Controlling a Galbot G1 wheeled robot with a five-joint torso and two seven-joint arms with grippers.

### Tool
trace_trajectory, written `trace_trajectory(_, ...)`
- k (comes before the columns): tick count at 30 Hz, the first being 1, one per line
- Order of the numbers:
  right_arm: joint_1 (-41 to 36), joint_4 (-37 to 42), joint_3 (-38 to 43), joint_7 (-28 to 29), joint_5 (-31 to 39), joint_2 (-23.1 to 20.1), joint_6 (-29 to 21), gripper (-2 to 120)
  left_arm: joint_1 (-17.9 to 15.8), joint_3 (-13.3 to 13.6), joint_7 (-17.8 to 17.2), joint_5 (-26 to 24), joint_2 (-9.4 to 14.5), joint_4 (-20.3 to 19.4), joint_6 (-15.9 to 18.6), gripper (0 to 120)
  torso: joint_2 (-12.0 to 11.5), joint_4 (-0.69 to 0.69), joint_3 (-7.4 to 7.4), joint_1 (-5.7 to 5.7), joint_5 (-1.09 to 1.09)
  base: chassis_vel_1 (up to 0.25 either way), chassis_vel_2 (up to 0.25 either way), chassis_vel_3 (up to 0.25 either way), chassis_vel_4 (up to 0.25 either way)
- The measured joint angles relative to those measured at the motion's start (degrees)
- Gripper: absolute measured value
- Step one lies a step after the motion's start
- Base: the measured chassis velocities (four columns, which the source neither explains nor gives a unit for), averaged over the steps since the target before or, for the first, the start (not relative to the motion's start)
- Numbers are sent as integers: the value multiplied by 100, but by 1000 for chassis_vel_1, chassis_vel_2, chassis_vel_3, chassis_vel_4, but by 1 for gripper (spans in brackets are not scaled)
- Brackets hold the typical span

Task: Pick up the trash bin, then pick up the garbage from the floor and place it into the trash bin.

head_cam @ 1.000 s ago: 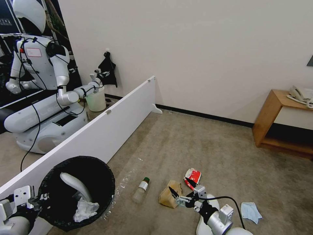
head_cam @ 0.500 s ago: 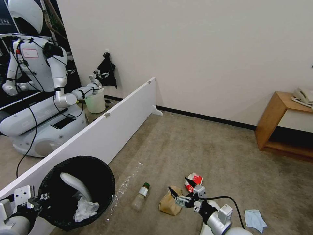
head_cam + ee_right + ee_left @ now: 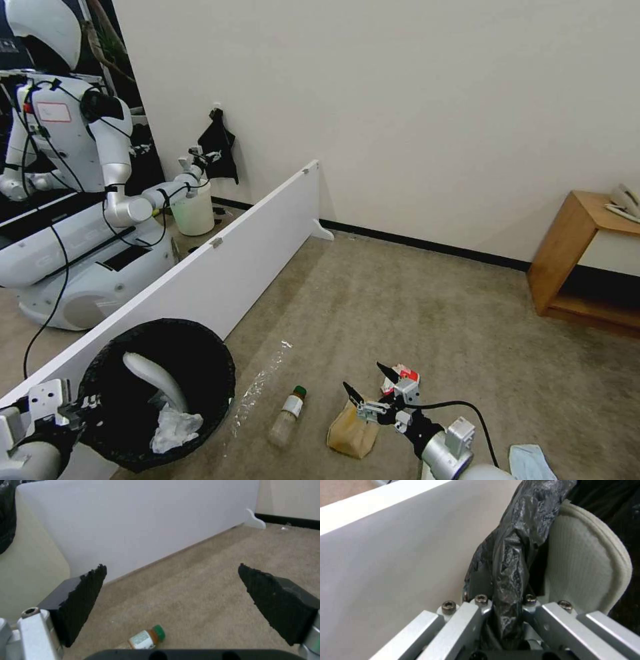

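Note:
The trash bin (image 3: 200, 360), lined with a black bag, hangs at the lower left, and my left gripper (image 3: 75, 407) is shut on its rim. In the left wrist view the left gripper (image 3: 504, 603) pinches the crinkly bag (image 3: 511, 555) beside a white slipper (image 3: 586, 565). That slipper (image 3: 155, 379) and a tissue (image 3: 175, 427) lie inside the bin. My right gripper (image 3: 369, 385) is open above the brown paper bag (image 3: 350, 435) and next to the crumpled red-and-white packet (image 3: 404, 375). A clear bottle (image 3: 287, 408) lies left of the paper bag, and the bottle (image 3: 146, 638) lies to the left of the open right gripper (image 3: 173, 600). A pale-blue mask (image 3: 532, 461) lies at the lower right.
A long white panel (image 3: 220, 267) stands on the floor beside the bin. Behind it, another robot (image 3: 73, 200) reaches towards a pale bucket (image 3: 193, 212). A wooden side table (image 3: 587, 260) stands at the right wall. Open carpet lies between the panel and the table.
The whole head view has shifted, so the camera moved: the litter now sits lower and the table farther right. The bin stays held and the right gripper stays open.

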Motion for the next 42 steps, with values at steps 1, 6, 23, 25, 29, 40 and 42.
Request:
trace_trajectory(1,6,-6,-4,-3,0,4,3,100,1,-3,0,-1,0,-1,0,3,0,0,0,0,0,-57,62,78,-56)
trace_trajectory(6,53,-81,-47,-36,-1,43,34,100,27,-32,0,-36,-2,-36,3,3,0,1,0,0,0,-63,72,67,-62)
trace_trajectory(23,271,-102,-381,465,-63,187,17,100,64,-90,-5,-80,-9,-82,24,3,0,0,0,0,0,-51,50,51,-53)
trace_trajectory(25,366,-94,-511,740,-51,258,-112,100,73,-90,-9,-80,-20,-92,26,3,0,0,0,0,-1,0,0,0,0)
trace_trajectory(29,621,-77,-811,1273,112,477,-671,100,103,-111,-26,-80,-36,-135,29,3,0,0,0,0,0,0,0,0,0)
trace_trajectory(40,1252,-385,-1603,2403,443,1193,-1106,100,127,-132,-50,-68,-82,-156,33,3,0,1,0,0,-1,0,0,0,0)
trace_trajectory(42,1369,-481,-1720,2585,634,1336,-1437,100,114,-132,-77,-72,-79,-166,36,3,0,0,0,0,-1,0,0,0,0)
